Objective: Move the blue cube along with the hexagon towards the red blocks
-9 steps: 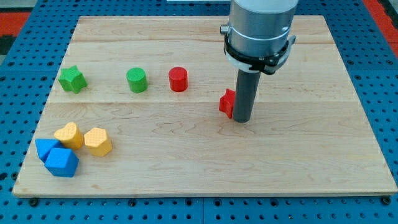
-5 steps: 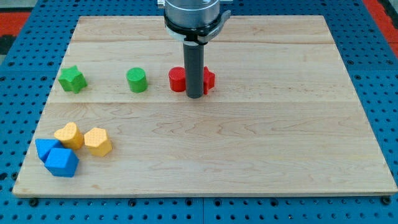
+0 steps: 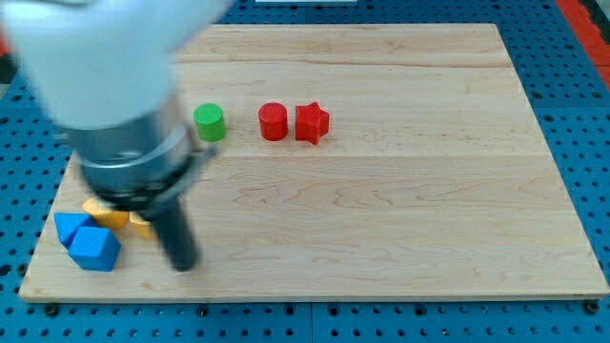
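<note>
My tip is near the board's bottom left, blurred by motion, just right of the blue and yellow group. A blue cube lies left of the tip, with a second blue block touching its upper left. Two yellow blocks sit above them: one partly shows under the arm, and the hexagon is mostly hidden behind the rod. A red cylinder and a red star stand side by side at the upper middle.
A green cylinder stands left of the red cylinder. The arm's body covers the upper left of the wooden board; the green star seen earlier is hidden behind it.
The rod left the red star beside the red cylinder and swept quickly down and left to the blue and yellow blocks. The red star moved left earlier. The arm now hides the green star.
</note>
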{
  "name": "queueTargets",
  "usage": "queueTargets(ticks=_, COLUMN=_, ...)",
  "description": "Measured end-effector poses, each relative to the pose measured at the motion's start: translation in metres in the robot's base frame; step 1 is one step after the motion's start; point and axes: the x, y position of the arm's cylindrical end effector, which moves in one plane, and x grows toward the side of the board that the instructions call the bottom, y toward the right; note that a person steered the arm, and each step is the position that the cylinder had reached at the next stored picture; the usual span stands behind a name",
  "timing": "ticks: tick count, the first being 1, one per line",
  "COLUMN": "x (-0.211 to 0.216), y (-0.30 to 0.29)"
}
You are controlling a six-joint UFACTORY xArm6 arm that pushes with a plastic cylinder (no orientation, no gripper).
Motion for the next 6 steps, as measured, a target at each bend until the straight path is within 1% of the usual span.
queueTargets(ticks=1, x=0.0, y=-0.046)
queueTargets(ticks=2, x=0.014, y=-0.036)
queueTargets(ticks=3, x=0.028, y=-0.05)
queueTargets(ticks=4, x=0.027, y=-0.109)
queueTargets(ticks=5, x=0.004, y=-0.08)
queueTargets(ticks=6, x=-0.019, y=-0.028)
